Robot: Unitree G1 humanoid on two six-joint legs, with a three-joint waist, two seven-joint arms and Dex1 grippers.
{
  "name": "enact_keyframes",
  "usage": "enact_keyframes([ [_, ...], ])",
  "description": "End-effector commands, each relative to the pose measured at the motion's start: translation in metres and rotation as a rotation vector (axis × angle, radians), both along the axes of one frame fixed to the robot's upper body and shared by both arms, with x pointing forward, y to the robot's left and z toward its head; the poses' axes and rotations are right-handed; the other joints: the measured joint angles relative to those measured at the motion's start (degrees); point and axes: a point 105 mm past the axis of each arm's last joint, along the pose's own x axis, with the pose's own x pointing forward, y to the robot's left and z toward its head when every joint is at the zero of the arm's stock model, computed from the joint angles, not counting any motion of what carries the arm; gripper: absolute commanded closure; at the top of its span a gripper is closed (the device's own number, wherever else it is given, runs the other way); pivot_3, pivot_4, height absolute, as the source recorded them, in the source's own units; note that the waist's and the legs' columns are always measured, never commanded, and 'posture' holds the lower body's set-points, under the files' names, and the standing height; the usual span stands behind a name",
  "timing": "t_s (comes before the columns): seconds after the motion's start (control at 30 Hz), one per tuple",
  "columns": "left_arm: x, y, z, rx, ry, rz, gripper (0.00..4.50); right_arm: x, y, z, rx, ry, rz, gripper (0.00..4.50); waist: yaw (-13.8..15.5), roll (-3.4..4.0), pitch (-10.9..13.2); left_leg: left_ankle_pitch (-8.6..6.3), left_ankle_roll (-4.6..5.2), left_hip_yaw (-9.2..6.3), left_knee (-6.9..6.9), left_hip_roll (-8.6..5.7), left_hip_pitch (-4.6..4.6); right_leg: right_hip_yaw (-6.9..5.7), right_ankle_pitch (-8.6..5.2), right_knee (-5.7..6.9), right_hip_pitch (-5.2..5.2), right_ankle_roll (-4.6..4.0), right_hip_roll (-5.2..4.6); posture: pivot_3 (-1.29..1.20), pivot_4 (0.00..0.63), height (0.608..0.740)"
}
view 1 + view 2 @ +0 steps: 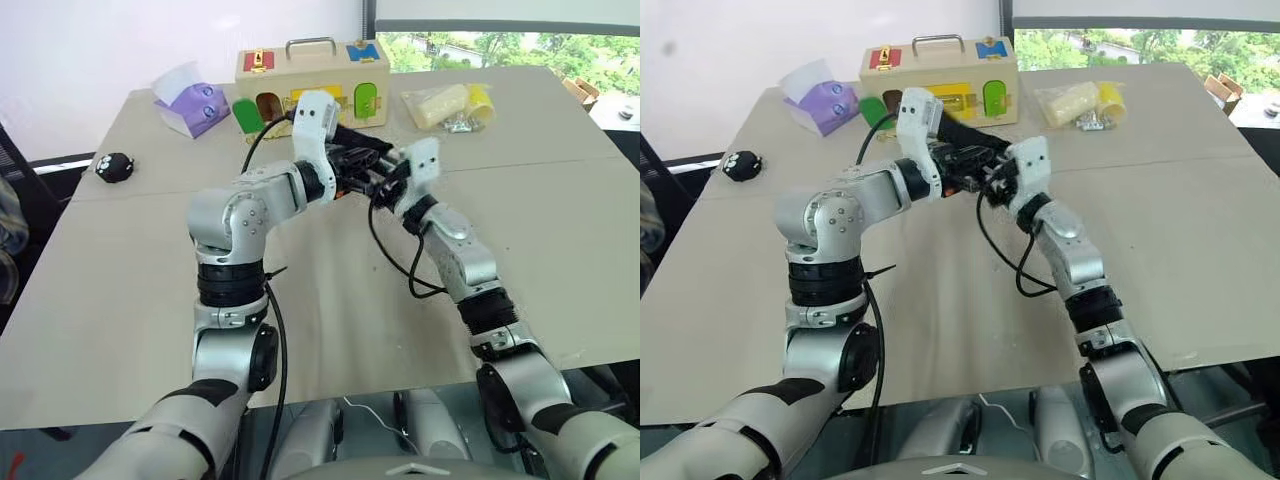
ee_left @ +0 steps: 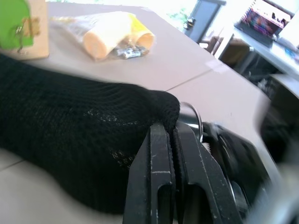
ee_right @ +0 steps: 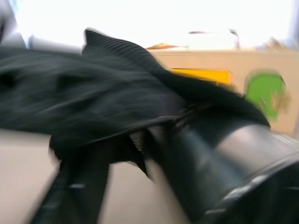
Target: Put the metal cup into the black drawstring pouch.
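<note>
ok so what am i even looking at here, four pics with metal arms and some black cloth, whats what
It is a two-armed robot at a table. Two pictures come from cameras in its head, looking down over its arms. The other two come from cameras on its wrists, looking along the fingers.

The left gripper is shut on the edge of a black pouch, held up above the table. A metal cup sits at the pouch mouth, beside the right gripper.

At the back lie a wooden box with coloured doors, a purple tissue pack, a clear bag and a small black toy.
</note>
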Motion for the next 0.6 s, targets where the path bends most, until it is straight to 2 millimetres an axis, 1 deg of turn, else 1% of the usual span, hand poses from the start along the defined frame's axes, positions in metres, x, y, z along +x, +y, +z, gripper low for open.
enact_keyframes([
  [0.03,0.005,0.01,0.002,-0.08,0.045,0.045,4.5,-0.015,0.01,0.015,-0.069,-0.149,0.055,0.2,-0.01,0.0,0.0,0.0,-0.01,-0.01,0.0,0.01,0.0,0.0,0.0,0.01,0.0,0.0,-0.01,0.0,0.15,0.71],
  [0.17,0.005,0.016,-0.011,-0.141,0.117,0.065,4.5,-0.022,0.009,0.014,-0.182,-0.226,0.074,0.2,0.19,-0.01,0.0,0.01,-0.02,0.01,0.02,-0.01,-0.02,0.01,0.0,0.01,-0.01,0.0,0.0,0.0,0.15,0.71],
  [0.27,0.007,0.019,-0.018,-0.18,0.154,0.082,4.5,-0.028,0.008,0.012,-0.215,-0.239,0.096,0.2,0.44,-0.02,0.0,0.01,-0.02,0.01,0.02,-0.05,-0.03,0.0,0.0,-0.02,-0.01,0.0,0.0,0.0,0.15,0.71],
  [0.33,0.005,0.017,-0.017,-0.266,0.175,0.058,4.5,-0.035,0.01,0.006,-0.26,-0.244,0.128,0.2,0.73,-0.02,0.0,0.01,-0.02,-0.03,0.02,-0.04,-0.03,-0.03,0.0,-0.01,-0.01,0.0,0.0,0.0,0.15,0.71],
  [0.4,0.002,0.017,-0.012,-0.403,0.193,0.01,4.5,-0.042,0.012,-0.001,-0.288,-0.239,0.158,0.2,0.9,-0.03,0.0,0.01,-0.02,-0.04,0.02,-0.03,-0.04,-0.04,0.0,-0.02,-0.01,0.0,0.0,0.0,0.15,0.71],
  [0.47,0.001,0.019,-0.014,-0.499,0.23,-0.005,4.5,-0.046,0.015,-0.005,-0.31,-0.235,0.176,0.2,0.97,-0.03,0.0,0.01,-0.02,-0.02,0.03,-0.03,-0.03,-0.03,0.0,-0.03,0.0,0.0,-0.01,0.0,0.15,0.71],
  [0.6,-0.002,0.024,-0.024,-0.534,0.272,-0.002,4.5,-0.048,0.017,-0.01,-0.322,-0.218,0.183,0.2,1.02,-0.03,0.0,0.01,-0.03,0.0,0.03,0.0,-0.01,-0.01,0.0,0.0,0.0,0.0,-0.01,0.0,0.15,0.71],
])
